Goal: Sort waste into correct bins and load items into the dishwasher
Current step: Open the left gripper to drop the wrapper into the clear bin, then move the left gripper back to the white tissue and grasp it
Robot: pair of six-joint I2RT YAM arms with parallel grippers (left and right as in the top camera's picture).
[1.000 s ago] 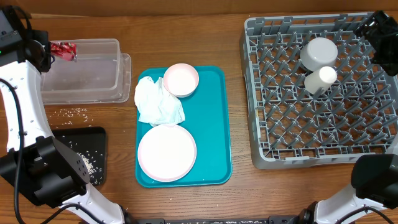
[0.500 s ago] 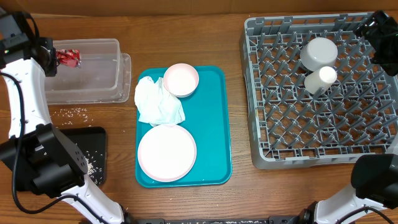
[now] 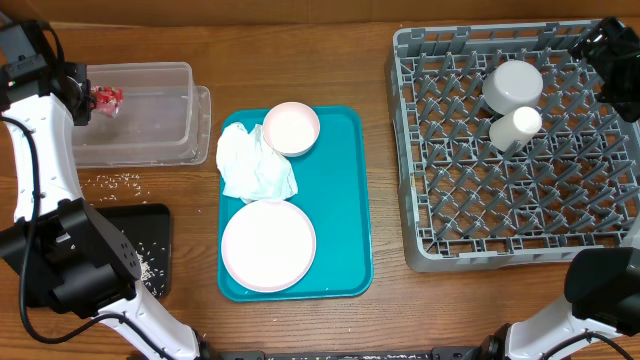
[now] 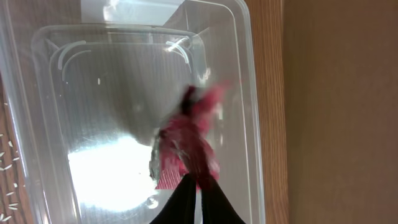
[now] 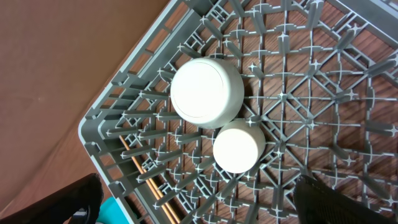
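My left gripper (image 3: 88,97) is over the left end of the clear tub (image 3: 150,130), shut on the red snack wrapper (image 3: 106,97). In the left wrist view the wrapper (image 4: 189,140) hangs blurred from the fingertips (image 4: 198,182) above the tub floor (image 4: 93,124). The white napkin (image 3: 255,165), small pink plate (image 3: 291,128) and large pink plate (image 3: 268,245) lie on the teal tray (image 3: 340,200). The bowl (image 3: 512,85) and cup (image 3: 516,125) sit upside down in the grey rack (image 3: 450,200). My right gripper (image 5: 205,208) is open above them. Chopsticks (image 5: 149,183) lie in the rack.
The black tray (image 3: 150,225) at the front left holds loose rice. More rice grains (image 3: 120,180) lie on the wood between it and the tub. The rack fills the right side of the table.
The left gripper has moved the red wrapper a little toward the front and down over the tub's left end. The right arm has not moved.
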